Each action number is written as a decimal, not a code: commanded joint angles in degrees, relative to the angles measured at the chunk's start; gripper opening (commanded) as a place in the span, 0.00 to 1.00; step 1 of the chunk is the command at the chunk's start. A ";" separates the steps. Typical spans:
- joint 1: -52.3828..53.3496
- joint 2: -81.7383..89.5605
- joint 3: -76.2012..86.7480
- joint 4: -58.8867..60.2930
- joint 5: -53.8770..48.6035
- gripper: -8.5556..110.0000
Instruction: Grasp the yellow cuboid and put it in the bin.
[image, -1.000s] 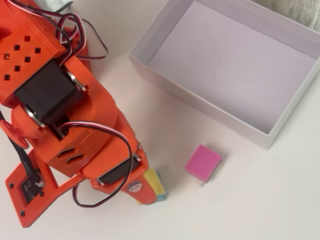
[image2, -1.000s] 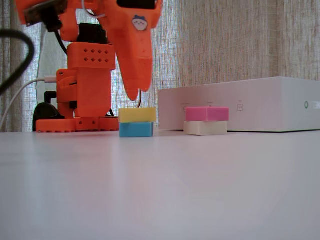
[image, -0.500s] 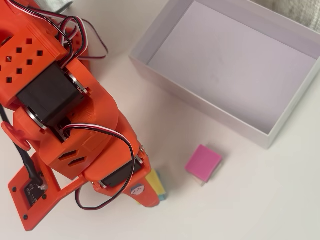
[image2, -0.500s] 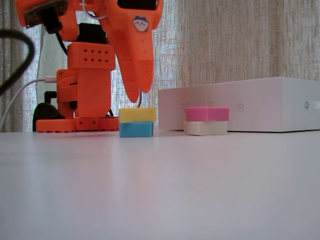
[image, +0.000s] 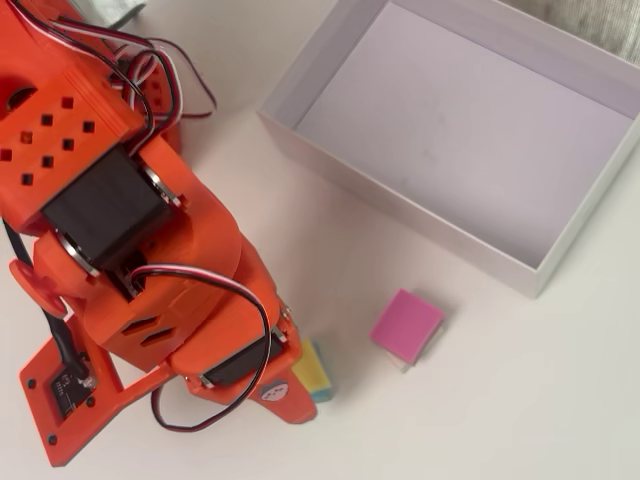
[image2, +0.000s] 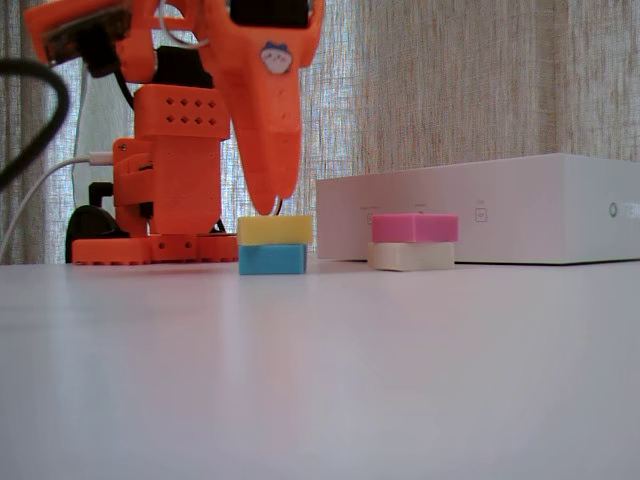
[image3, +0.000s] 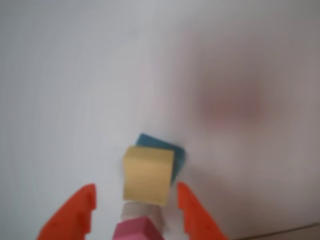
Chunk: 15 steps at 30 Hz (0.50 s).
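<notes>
The yellow cuboid (image2: 275, 230) lies on top of a light-blue block (image2: 272, 259) on the white table. In the wrist view the yellow cuboid (image3: 147, 174) sits between and just ahead of my two orange fingertips (image3: 186, 200), with the blue block (image3: 175, 152) showing under it. My gripper (image3: 135, 186) is open and empty. In the fixed view my gripper (image2: 270, 207) hangs point-down just above the cuboid. In the overhead view the arm hides most of the cuboid (image: 312, 366). The bin (image: 300, 85) stands at the upper right, apart from the blocks.
A pink block (image: 405, 323) lies on a cream block (image2: 411, 256) to the right of the yellow one in the fixed view, between it and the bin (image2: 520, 205). The orange arm base (image2: 178, 160) stands behind, with a curtain at the back.
</notes>
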 joint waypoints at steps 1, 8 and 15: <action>0.18 -0.35 -0.97 -0.88 0.26 0.24; 0.26 -1.67 -1.49 -1.14 0.26 0.23; 0.18 -2.72 -1.85 -1.32 0.26 0.22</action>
